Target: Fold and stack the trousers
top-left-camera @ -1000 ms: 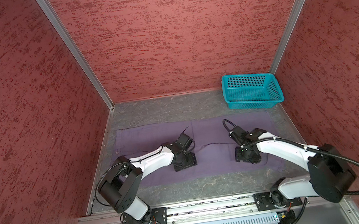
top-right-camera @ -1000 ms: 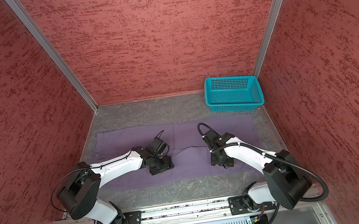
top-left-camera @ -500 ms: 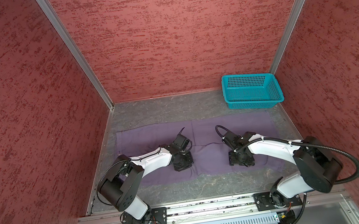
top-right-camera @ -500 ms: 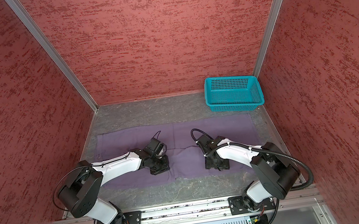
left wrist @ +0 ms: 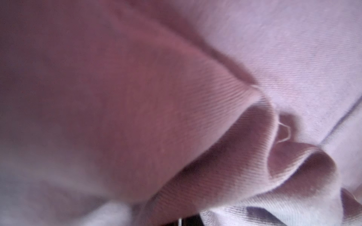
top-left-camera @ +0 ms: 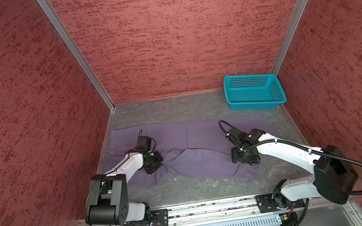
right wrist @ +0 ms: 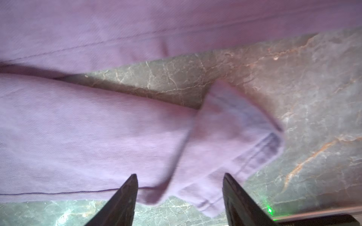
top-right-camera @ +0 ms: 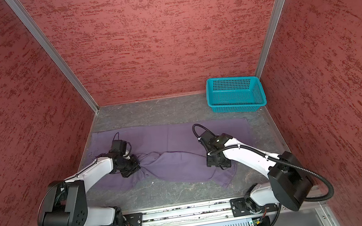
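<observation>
Bare marble tabletop (top-left-camera: 170, 110) lies open far and near of the trousers (top-left-camera: 206, 160) — teal basket (top-left-camera: 256, 103) blocks the far-right corner.

One trousers (top-left-camera: 207, 163) (purple), one basket (top-left-camera: 256, 104)

Teal perforated basket (top-left-camera: 256, 104) in far-right corner of tabletop (top-left-camera: 170, 110), by back wall (top-left-camera: 175, 34). Tabletop grey, marbled, pale veins. Red textured walls on three sides. Aluminium rail (top-left-camera: 211, 209) along front edge.
</observation>
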You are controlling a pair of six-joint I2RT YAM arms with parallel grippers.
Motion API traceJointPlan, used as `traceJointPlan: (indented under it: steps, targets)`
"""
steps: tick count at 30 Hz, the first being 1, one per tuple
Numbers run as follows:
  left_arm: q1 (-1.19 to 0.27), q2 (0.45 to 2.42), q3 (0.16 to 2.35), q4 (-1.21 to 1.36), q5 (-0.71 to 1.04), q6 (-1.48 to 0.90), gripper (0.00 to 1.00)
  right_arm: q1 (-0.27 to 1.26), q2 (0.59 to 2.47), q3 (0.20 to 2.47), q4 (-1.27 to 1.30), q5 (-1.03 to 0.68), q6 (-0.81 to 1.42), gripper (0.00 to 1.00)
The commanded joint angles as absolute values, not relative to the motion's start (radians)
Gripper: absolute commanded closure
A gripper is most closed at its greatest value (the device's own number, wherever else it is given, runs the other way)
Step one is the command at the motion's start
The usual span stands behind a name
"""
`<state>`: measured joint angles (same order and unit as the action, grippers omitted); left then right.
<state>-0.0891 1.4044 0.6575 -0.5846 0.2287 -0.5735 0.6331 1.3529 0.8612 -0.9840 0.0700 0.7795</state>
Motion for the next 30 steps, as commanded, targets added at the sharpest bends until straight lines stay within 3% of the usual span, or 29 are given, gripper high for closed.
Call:
traceJointPlan:
  steps: [1,6,16,17,24,30]
  targets:
    - [-0.053,1.383,0.635,-0.633,0.201,-0.518,1.00,0.647,1.350,0.856,-1.005,0.037,0.789,0.38]
    - [-0.048,1.390,0.626,-0.622,0.209,-0.520,1.00,0.646,1.382,0.828,-0.949,0.034,0.794,0.46]
    - [-0.047,1.370,0.620,-0.619,0.222,-0.528,1.00,0.646,1.511,0.815,-0.860,0.034,0.781,0.44]
    - [-0.047,1.371,0.620,-0.619,0.225,-0.528,1.00,0.646,1.516,0.816,-0.856,0.033,0.779,0.48]
    - [-0.048,1.370,0.616,-0.607,0.236,-0.541,1.00,0.641,1.519,0.835,-0.898,0.080,0.749,1.00]
    - [-0.057,1.407,0.712,-0.617,0.274,-0.533,1.00,0.456,1.499,1.143,-1.116,0.353,0.574,1.00]
